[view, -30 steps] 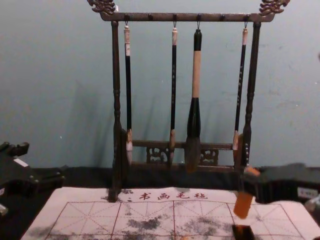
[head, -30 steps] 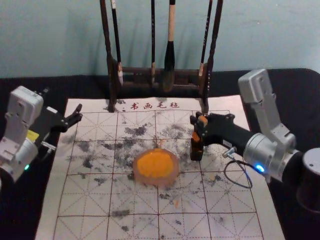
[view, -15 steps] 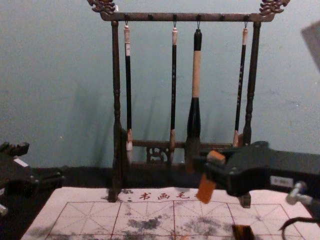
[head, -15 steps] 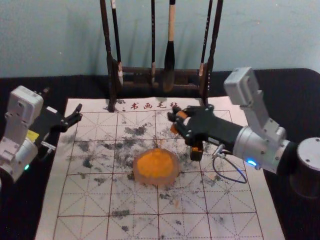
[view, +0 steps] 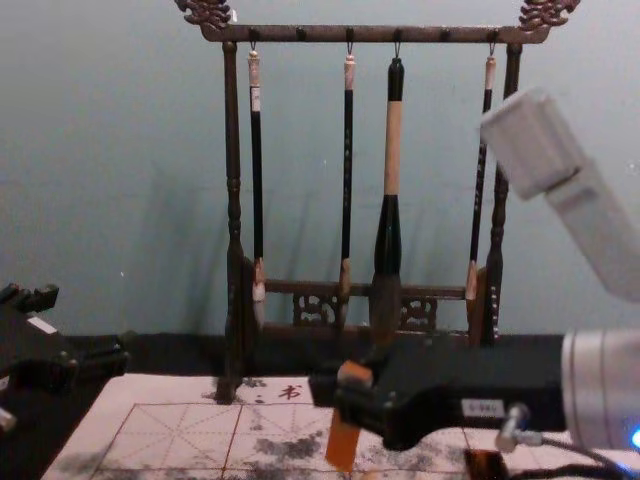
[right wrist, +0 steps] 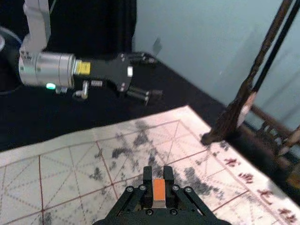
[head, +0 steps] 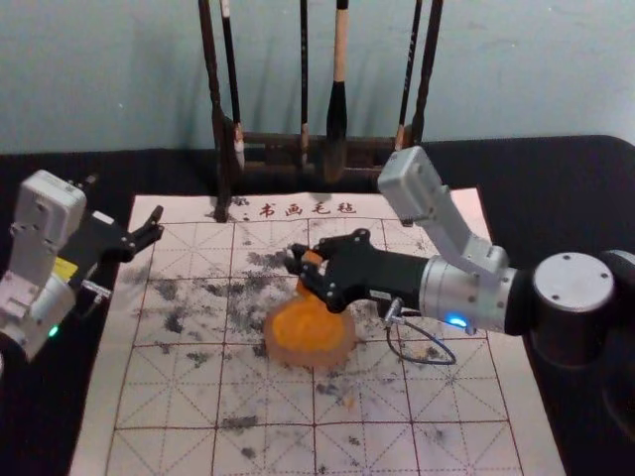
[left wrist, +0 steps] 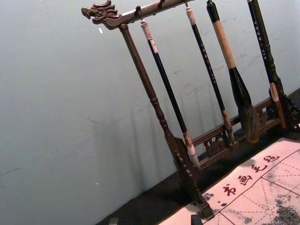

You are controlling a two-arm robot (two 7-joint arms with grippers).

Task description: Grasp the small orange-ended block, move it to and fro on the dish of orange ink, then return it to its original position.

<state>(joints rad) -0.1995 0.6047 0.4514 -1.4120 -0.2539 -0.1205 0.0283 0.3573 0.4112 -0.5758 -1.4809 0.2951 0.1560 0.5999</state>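
Small orange-ended block (view: 343,447) is picked up, so the grasp is done, and it has been carried over to the ink. Nearest bit first: the dish (head: 310,361) sits on the marked mat (head: 258,451), with the block at or above its far edge, leaning a little, orange end down. Can't tell if it's touching the ink. The right gripper (right wrist: 158,178) comes in from the right with its jaws closed on the block. To me the to-and-fro part is all that's next, then the trip back, I'd guess to the little dark box (view: 487,465) on the right.

Compared with half a second ago, the right arm has swung left and slightly nearer, taking the block from beyond the dish's right side to the dish itself. The box hasn't budged.

Farther back on the left, the left gripper (head: 156,224) is parked, jaws spread, same as before. Brush stand (view: 233,300) at the far side, unchanged too.
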